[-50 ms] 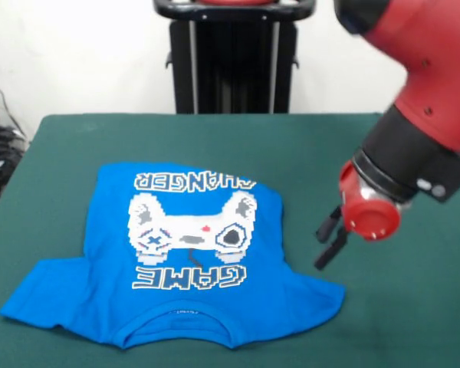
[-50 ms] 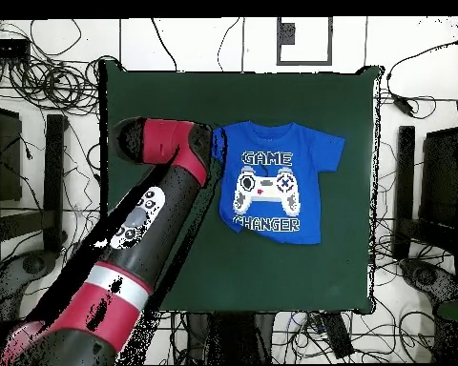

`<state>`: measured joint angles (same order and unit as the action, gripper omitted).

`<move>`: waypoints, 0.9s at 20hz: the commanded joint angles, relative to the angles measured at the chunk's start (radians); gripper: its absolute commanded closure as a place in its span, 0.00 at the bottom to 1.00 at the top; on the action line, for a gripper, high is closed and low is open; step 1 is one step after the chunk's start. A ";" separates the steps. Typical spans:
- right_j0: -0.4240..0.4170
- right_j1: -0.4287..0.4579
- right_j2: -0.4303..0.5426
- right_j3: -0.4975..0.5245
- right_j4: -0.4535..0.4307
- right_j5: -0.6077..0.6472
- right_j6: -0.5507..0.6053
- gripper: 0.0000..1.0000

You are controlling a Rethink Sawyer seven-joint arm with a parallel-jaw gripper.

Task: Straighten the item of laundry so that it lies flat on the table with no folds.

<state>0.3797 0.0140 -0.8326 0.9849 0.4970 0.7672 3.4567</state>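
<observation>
Front view: blue T-shirt (image 1: 185, 257) print-up on green table (image 1: 399, 322), collar toward camera, hem corner folded under. Gripper (image 1: 330, 238) hovers beside shirt's sleeve, fingers slightly apart, holding nothing. Overhead view: shirt (image 2: 276, 181) mid-table (image 2: 338, 267), red arm (image 2: 161, 205) covering its edge; gripper hidden.

Tangled cables (image 2: 42, 71) and dark stands (image 2: 405, 181) ring the floor.

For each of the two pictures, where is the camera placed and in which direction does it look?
Front view: across the table, facing the pedestal; shows the T-shirt, arm and gripper.
Overhead view: above, looking straight down; the arm covers the shirt's edge, gripper hidden.
Both share the T-shirt and green table, turned half round.
</observation>
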 commanded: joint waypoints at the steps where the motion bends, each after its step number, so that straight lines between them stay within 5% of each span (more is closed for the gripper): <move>1: -0.013 -0.129 0.180 0.229 -0.068 -0.101 -0.113 0.00; 8: -0.076 -0.215 0.285 0.332 -0.145 -0.156 -0.224 0.00; 18: -0.122 -0.264 0.379 0.407 -0.234 -0.187 -0.174 0.00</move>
<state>0.2560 -0.2403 -0.6641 1.2210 0.3356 0.6193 3.4565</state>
